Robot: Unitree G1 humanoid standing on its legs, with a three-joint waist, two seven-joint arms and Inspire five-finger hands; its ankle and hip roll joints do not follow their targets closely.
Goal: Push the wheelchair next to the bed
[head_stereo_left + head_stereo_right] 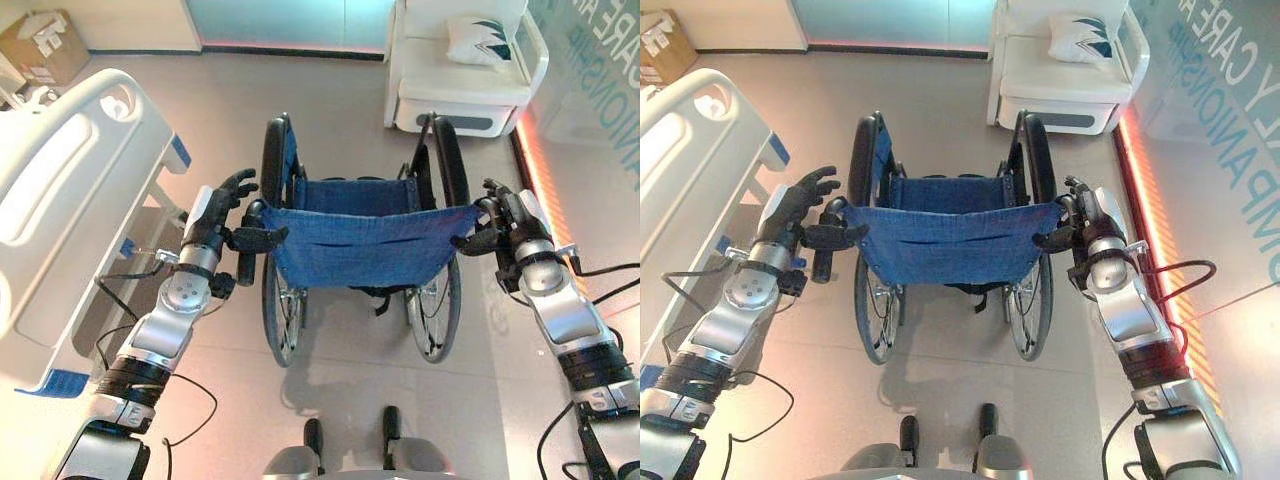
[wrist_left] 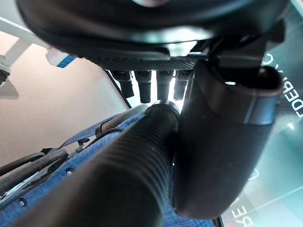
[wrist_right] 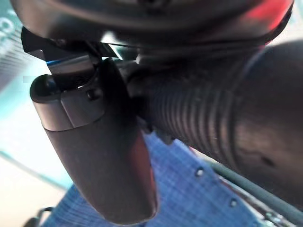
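Note:
The wheelchair [image 1: 360, 245], with a blue cloth back and black wheels, stands before me with its back toward me. My left hand [image 1: 215, 215] is at its left push handle [image 1: 247, 262]. The fingers [image 2: 142, 85] are spread beside the top of the ribbed grip [image 2: 128, 175] and the thumb [image 2: 222, 142] lies across it. My right hand [image 1: 505, 222] rests on the right push handle [image 3: 203, 118], thumb [image 3: 104, 156] beside the grip and fingers stretched forward. The white bed [image 1: 60, 200] with a moulded footboard stands at the left, a short gap from the wheelchair's left wheel.
A white armchair [image 1: 460, 80] with a patterned cushion [image 1: 480, 40] stands ahead at the right. A glass wall [image 1: 600, 120] with lettering and a lit floor strip runs along the right. A cardboard box [image 1: 40, 45] sits at the far left behind the bed.

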